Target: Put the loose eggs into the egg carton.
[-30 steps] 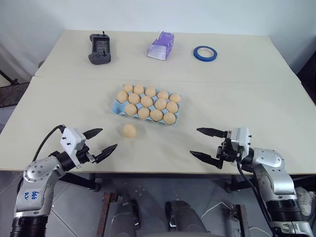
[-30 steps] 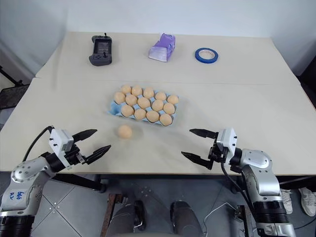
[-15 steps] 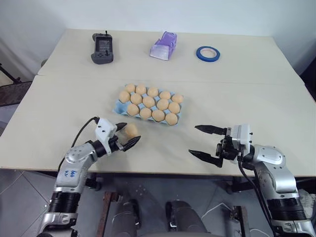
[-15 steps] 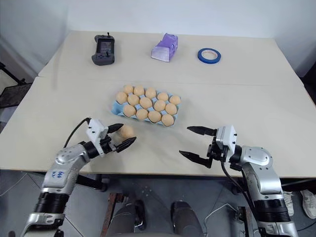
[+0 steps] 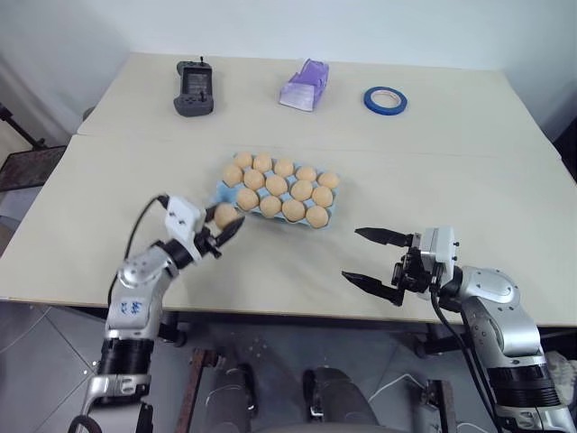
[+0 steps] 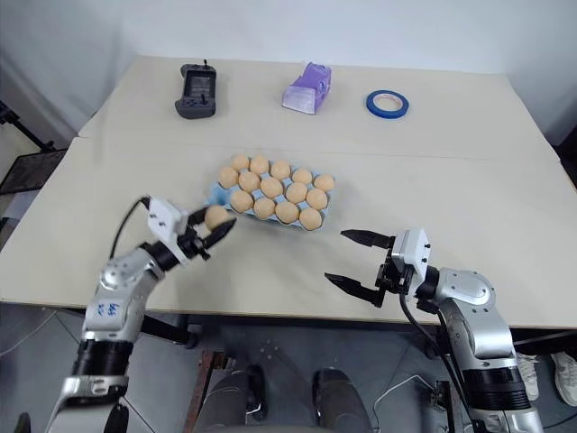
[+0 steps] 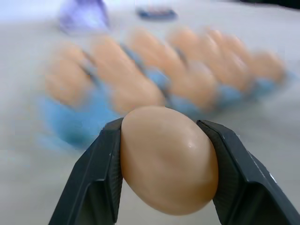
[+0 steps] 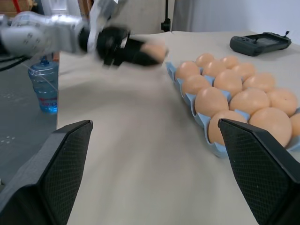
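— Did the left gripper [image 5: 223, 231] get it?

— It did. A second before, its two black fingers stood spread at the near left of the table [image 5: 108, 198], short of the loose egg [image 5: 224, 215] that lay on the bare top. Half a second before, they were on either side of the egg. At this moment they were clamped on it, one finger on each flank; the left wrist view showed that plainly, the egg [image 7: 168, 159] squeezed between the pads.

— And where had the egg gone?

— It was off the spot where it had lain and now sat in the gripper just beside the near left corner of the egg carton [image 5: 219, 191]. I couldn't tell whether it touched the carton's edge. From the right wrist view the left gripper [image 8: 140, 52] showed with the egg at its tip, close to the carton's corner [image 8: 169, 69].

— The carton itself?

— Light blue, in the middle of the table, with eggs packed in its cups. It looked the same as before.

— The right gripper [image 5: 371, 261]?

— Its fingers were wide apart with nothing between them, at the near right edge of the table, pointing left, much where it had been a second earlier.

— Anything else about?

— Along the far side, from left to right, the dark handheld controller [image 5: 194, 87], the purple box [image 5: 304, 84] and the blue tape roll [image 5: 385, 99], well apart from the carton.
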Controlling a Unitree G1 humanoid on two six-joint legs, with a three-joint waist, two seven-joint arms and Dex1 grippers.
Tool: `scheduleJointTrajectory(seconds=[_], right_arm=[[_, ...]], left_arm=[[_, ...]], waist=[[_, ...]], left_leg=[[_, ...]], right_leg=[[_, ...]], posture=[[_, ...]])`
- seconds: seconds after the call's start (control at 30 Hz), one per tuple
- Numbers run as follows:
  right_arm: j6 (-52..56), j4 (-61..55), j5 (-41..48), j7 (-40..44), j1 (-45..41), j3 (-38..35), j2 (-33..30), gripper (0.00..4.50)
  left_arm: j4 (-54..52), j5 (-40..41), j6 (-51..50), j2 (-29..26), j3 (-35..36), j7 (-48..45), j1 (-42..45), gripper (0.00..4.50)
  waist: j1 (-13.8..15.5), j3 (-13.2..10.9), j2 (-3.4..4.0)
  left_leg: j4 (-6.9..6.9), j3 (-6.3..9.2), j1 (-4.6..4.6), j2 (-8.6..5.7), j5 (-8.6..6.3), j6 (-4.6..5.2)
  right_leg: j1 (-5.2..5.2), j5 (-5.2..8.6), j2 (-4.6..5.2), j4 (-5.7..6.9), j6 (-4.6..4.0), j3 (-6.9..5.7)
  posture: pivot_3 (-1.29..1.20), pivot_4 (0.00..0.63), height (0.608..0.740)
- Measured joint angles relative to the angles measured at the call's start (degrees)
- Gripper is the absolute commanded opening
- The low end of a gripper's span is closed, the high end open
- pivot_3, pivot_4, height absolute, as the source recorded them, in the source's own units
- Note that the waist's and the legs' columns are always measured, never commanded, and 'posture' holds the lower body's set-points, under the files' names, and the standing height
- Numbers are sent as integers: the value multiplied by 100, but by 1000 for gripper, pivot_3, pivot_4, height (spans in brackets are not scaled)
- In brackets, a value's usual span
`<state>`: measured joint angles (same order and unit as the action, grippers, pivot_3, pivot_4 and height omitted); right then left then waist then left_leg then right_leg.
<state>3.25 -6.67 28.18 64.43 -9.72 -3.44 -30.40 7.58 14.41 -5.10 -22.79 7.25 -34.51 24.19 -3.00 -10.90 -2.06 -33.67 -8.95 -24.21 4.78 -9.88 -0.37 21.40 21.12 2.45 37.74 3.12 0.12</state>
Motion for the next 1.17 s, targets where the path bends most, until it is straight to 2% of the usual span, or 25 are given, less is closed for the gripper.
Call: scheduleJointTrajectory(seconds=[0.3, 0.33, 0.5, 0.53, 0.63, 0.8, 1.0, 1.17], right_arm=[[-57, 7, -8, -118, -49, 79, 51, 4500], [-63, 7, -7, -142, -48, 80, 56, 4500], [-73, 6, -7, -224, -18, 80, 90, 4500], [-74, 6, -7, -228, -2, 80, 90, 4500], [-78, 5, -7, -245, 6, 82, 95, 4500], [-98, 4, -7, -254, 118, 82, 106, 4500], [-136, 159, -9, -169, 91, 73, 84, 4500], [-233, 531, -50, -122, -37, 63, 75, 4500]], left_arm=[[2170, -336, 842, 40, -116, 5, 1338, 2073], [2392, -345, 971, 40, -106, 0, 1470, 2764], [3126, -339, 1313, 41, -93, -273, 1682, 4303], [3152, -335, 1353, 40, -92, -338, 1681, 4485], [3074, -286, 1401, 22, -67, -504, 1627, 4485], [1687, -45, 1162, -502, 131, -778, 287, 4485], [200, 165, 670, -1291, 690, -937, -1296, 4485], [-449, 289, 413, -1369, 877, -947, -2093, 4485]], waist=[[32, -1, -2], [31, -1, -2], [28, -1, -2], [30, -2, -4], [30, -2, -4], [-72, -2, -4], [-40, -3, -3], [-26, -3, -3]], left_leg=[[-3, -5, -9, -2, -5, 11], [-3, -6, -9, 0, -4, 12], [-3, -8, -9, 0, -3, 13], [-3, -8, -9, 0, -3, 13], [-6, -9, -9, 0, -5, 10], [6, -19, -5, 16, -2, 10], [3, -10, 3, 17, -11, -8], [14, -13, -1, 3, -13, -3]], right_leg=[[7, -3, -1, -4, 6, 3], [7, -3, -3, -4, 6, 3], [8, -2, -5, -4, 7, 3], [8, -2, -5, -4, 7, 2], [7, -2, -4, -2, 7, 3], [13, 1, -16, 0, 2, 14], [6, 7, -6, 4, -10, 7], [4, 6, 24, -21, -24, 6]], posture=[[0, 150, 740], [0, 150, 740], [0, 150, 740], [0, 150, 740], [0, 150, 740], [0, 150, 740], [0, 150, 740], [0, 150, 740]])
